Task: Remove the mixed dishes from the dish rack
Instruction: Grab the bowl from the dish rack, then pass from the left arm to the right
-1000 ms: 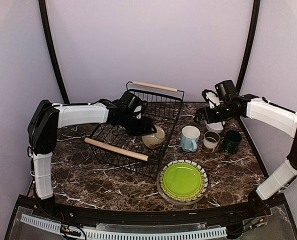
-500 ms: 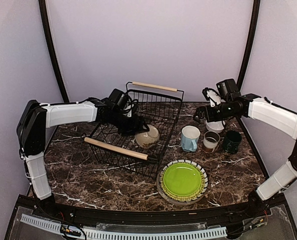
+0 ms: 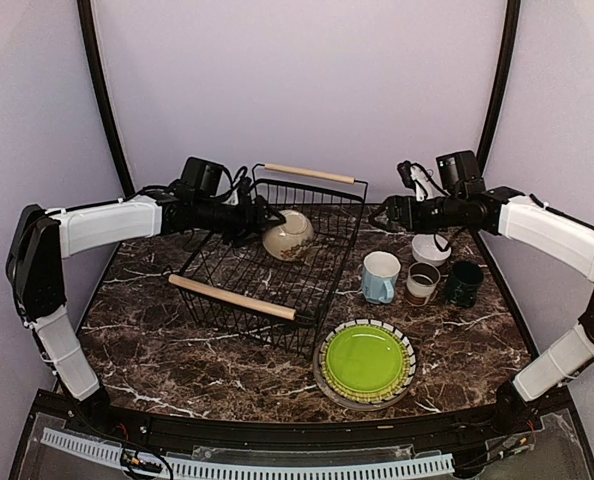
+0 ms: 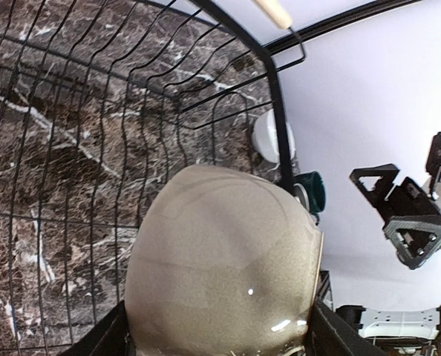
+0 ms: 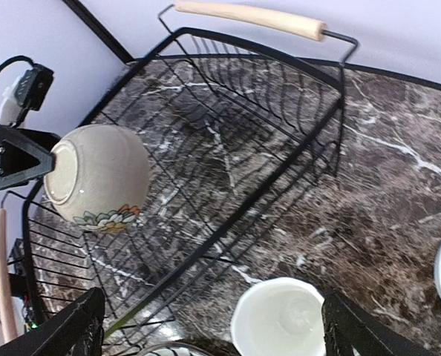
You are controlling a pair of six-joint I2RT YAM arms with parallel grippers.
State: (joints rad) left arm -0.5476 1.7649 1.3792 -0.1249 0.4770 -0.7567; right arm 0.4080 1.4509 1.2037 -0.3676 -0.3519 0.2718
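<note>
Cream bowl (image 3: 288, 236) held over rack (image 3: 232, 297) by left hand (image 3: 261, 221).

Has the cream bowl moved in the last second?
Yes. The bowl has risen off the rack floor, away from the near wooden handle, toward the far handle.

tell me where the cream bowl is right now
In the top view the cream bowl is near mid-frame, held by the left gripper over the far half of the dish rack.
</note>
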